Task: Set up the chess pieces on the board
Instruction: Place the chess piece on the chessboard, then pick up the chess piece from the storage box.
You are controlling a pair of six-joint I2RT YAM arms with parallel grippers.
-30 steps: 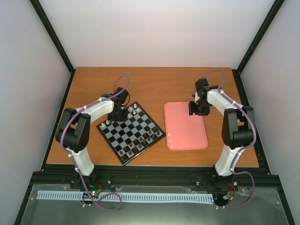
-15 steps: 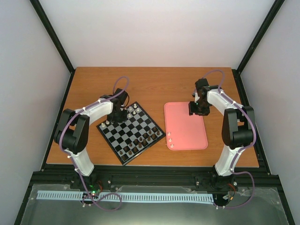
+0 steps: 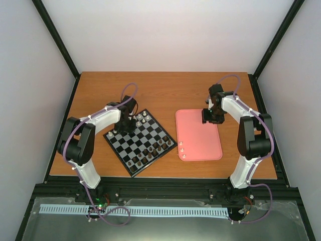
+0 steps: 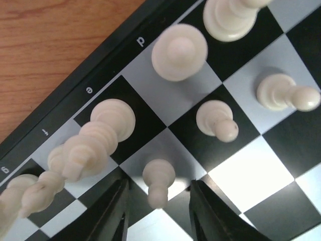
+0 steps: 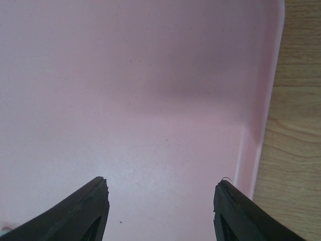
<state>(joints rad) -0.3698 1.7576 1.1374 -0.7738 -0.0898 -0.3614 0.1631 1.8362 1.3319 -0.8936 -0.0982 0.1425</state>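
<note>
Left fingers [image 4: 114,216] parted, seemingly about to grip the pawn [image 4: 159,182].

You see the board [image 3: 131,146], glossy black and silver-grey checks with a thin black rim, lying flat and turned like a diamond. Most of the small, cream-white chess pieces [image 3: 143,116] stand upright in two rows along its 10 o'clock edge, each one on its own square. Three more cream pieces [image 3: 182,149] are apart at 3 o'clock from the board, close together in the 7 o'clock corner of the pink tray [image 3: 200,135].
</note>
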